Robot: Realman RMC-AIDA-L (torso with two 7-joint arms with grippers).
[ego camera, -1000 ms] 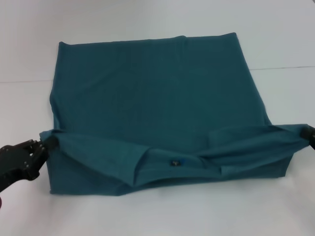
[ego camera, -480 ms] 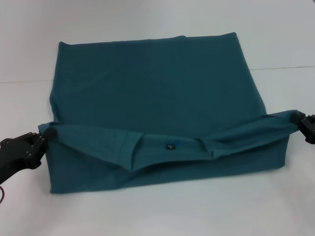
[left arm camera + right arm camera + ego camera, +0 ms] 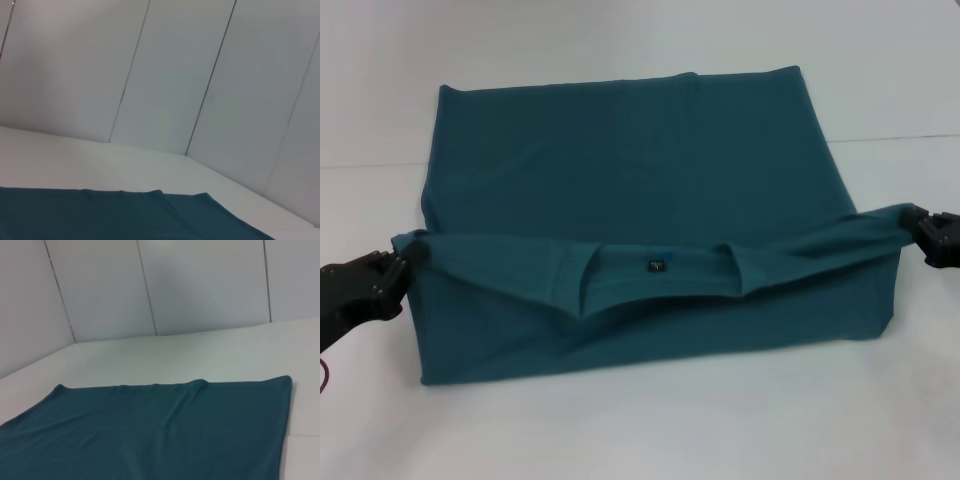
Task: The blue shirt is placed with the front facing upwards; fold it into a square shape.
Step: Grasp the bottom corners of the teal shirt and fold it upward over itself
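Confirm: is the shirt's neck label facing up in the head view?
Yes, the small dark neck label shows on the blue shirt, on the fold stretched between both claws.

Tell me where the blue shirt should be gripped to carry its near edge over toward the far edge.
Probably at the two outer corners of the lifted collar-end edge of the blue shirt, each from its own side. The left gripper and right gripper pinch there, keeping the edge taut and level.
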